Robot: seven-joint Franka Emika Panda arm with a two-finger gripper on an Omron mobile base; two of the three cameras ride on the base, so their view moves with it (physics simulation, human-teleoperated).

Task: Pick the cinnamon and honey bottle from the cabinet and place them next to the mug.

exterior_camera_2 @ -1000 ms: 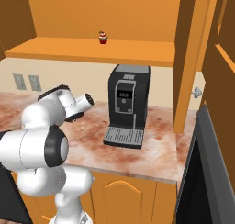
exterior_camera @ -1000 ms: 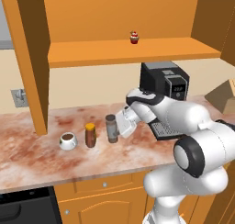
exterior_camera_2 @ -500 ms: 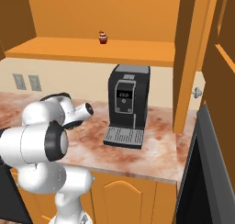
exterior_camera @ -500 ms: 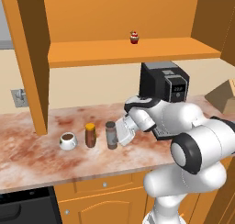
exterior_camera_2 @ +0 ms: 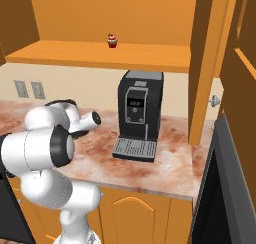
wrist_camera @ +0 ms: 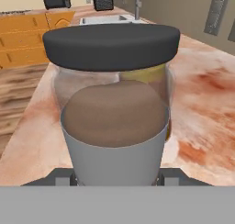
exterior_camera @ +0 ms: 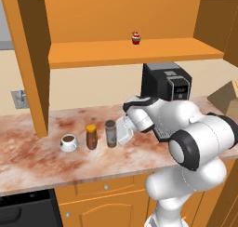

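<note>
The slim grey cinnamon jar with dark top (exterior_camera: 110, 133) is held just over the marbled desk (exterior_camera: 37, 151), lower-left centre, beside the yellow-capped amber honey bottle (exterior_camera: 91, 136) and white mug (exterior_camera: 68, 142). Jaws straddle it; grip state closed. Risk: withdrawal after release may topple it onto the bottle.
</note>
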